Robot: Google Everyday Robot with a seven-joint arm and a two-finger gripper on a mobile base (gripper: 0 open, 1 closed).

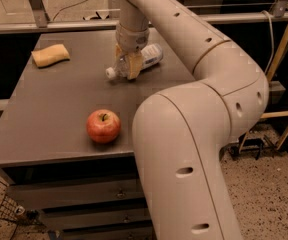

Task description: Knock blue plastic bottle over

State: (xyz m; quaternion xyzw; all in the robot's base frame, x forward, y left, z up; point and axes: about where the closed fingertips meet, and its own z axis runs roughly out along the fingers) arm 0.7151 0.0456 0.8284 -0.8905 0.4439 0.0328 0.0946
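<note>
blue plastic bottle (152,54) lies on its side on the gray table (54,104), far-center, white cap (111,73) pointing left & a bit nearer, label end to the far right. gripper (129,67) is down over the bottle's neck end, just right of the cap, touching or right against it; claw state: can't tell, whether it grips the bottle isn't clear. arm (194,54) drops in from the far side & bulks at near right. red apple (103,126) sits near-center, well apart from the bottle. yellow sponge (50,55) at far left.
</note>
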